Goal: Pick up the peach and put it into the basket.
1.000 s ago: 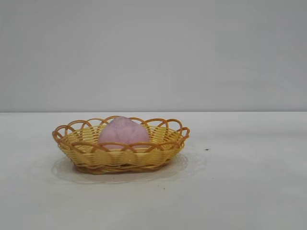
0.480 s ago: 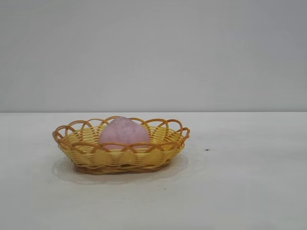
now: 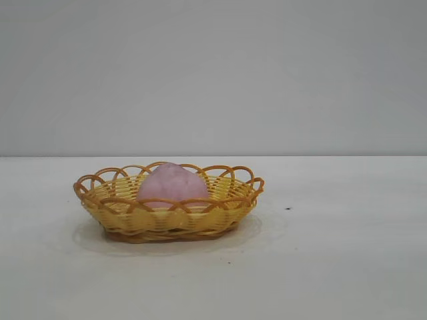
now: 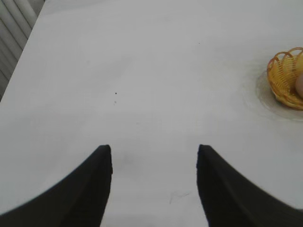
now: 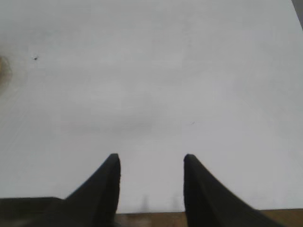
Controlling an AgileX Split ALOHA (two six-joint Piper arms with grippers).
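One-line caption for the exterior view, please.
Peach sits in the basket on the table; no arm in view.

A white desk (image 3: 347,267) is seen below a plain grey wall (image 3: 213,73). A small dark speck (image 3: 287,209) is marked on the desk at about 3 o'clock from centre. Pale vertical slats (image 4: 14,28) are glimpsed beyond one desk edge.

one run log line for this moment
peach: in basket | left tool: open, empty, away from basket | right tool: open, empty, over bare table | task: placed
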